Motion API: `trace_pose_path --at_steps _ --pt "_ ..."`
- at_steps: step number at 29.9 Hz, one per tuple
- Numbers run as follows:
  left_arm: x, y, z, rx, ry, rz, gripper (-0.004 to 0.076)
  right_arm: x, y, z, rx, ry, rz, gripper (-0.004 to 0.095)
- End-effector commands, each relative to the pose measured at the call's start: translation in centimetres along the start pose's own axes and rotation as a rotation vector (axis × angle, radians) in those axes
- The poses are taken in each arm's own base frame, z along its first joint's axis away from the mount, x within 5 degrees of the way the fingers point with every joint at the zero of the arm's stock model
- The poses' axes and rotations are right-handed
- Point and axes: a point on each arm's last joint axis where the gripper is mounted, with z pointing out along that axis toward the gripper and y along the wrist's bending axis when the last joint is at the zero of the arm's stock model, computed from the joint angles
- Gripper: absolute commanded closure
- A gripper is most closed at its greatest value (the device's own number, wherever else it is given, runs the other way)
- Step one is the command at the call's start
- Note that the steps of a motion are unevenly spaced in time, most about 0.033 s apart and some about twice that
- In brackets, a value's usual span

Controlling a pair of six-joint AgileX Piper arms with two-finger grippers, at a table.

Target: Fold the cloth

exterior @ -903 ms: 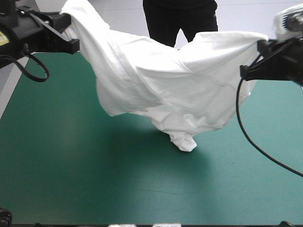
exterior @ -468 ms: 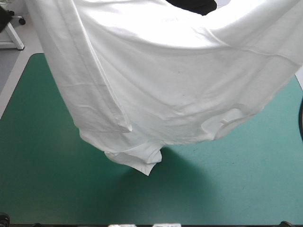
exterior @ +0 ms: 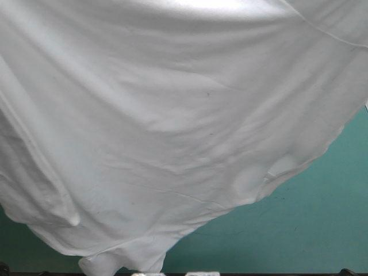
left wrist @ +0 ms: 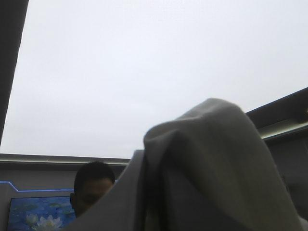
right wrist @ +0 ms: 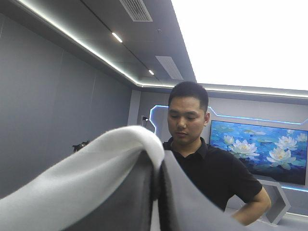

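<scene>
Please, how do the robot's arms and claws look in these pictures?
Both claws show, each with two broad, smooth black fingers, curved like fins and narrowing toward the tips. No markings can be seen. The T-shirt is gripped by the left claw in its wrist view and hides both arms in the high view.

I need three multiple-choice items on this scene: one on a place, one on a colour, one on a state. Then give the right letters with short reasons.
1. In the high view, where does most bare teal-green cover show? A. far edge B. near right corner C. middle
2. What colour is the T-shirt? A. brown B. white C. blue
3. The T-shirt is: A. a folded bundle B. a crumpled heap C. lifted and spread

1 B: the green shows past the hem there.
2 B: it is white all over.
3 C: it hangs across the view, the right gripper's fingers shut on it.
</scene>
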Motion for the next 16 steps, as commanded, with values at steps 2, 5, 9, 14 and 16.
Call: trace_pose_path --at_steps 2,5,9,14,16 --pt "0.7 -0.1 0.0 0.013 0.075 -0.002 0.0733 0.6 -0.1 0.0 0.011 0.066 0.002 0.0923" --pt "3.4 0.1 0.7 0.019 0.238 0.003 0.0733 2.8 0.3 1.0 0.010 0.230 -0.014 0.0923" --pt "7.7 0.7 1.9 0.011 0.428 0.006 0.0733 5.7 0.6 2.5 0.046 0.407 -0.026 0.0923" --pt "15.3 2.0 3.7 -0.018 0.671 0.011 0.0733 10.2 0.8 5.0 0.171 0.570 -0.061 0.0925" --pt "19.0 2.6 4.2 -0.035 0.779 0.023 0.0733 12.5 1.1 6.1 0.205 0.642 -0.094 0.0925"
